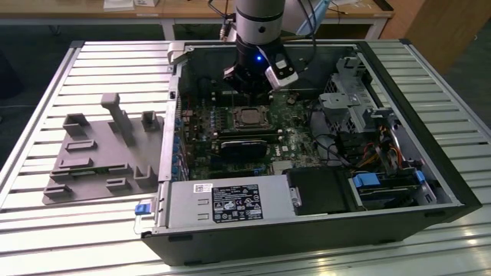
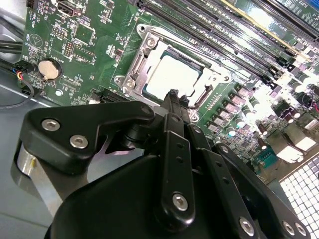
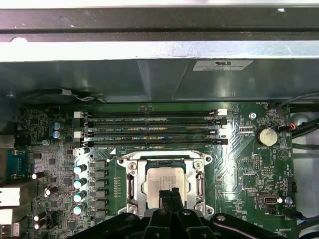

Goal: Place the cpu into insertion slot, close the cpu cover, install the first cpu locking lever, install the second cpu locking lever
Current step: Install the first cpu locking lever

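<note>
Cpu (image 3: pixel 166 183) is where I want it: lying flat in the insertion slot (image 3: pixel 164 163), its pale metal top showing through the window of the cpu cover (image 3: pixel 131 180), which looks folded down around it. From my feeds I cannot tell whether either locking lever is latched.

In the exterior view the cpu sits a little above the middle of the frame, on the green motherboard (image 1: pixel 201 129) inside the open computer case (image 1: pixel 307 236). The arm (image 1: pixel 259 29) comes down from the top centre, just above the socket.

In both wrist views the gripper (image 2: pixel 174 94) has its two black fingers (image 3: pixel 164 199) pinched together with nothing between them. The tips hang over the near edge of the cpu; I cannot tell whether they touch it.

Beside the socket run the long black memory slots (image 3: pixel 149 127), and a coin cell battery (image 3: pixel 267 135) sits further along the board. The power supply (image 1: pixel 226 204) fills the lower middle of the exterior view. A grey moulded fixture (image 1: pixel 100 155) lies on the slatted table (image 1: pixel 46 86) at the exterior view's left.
</note>
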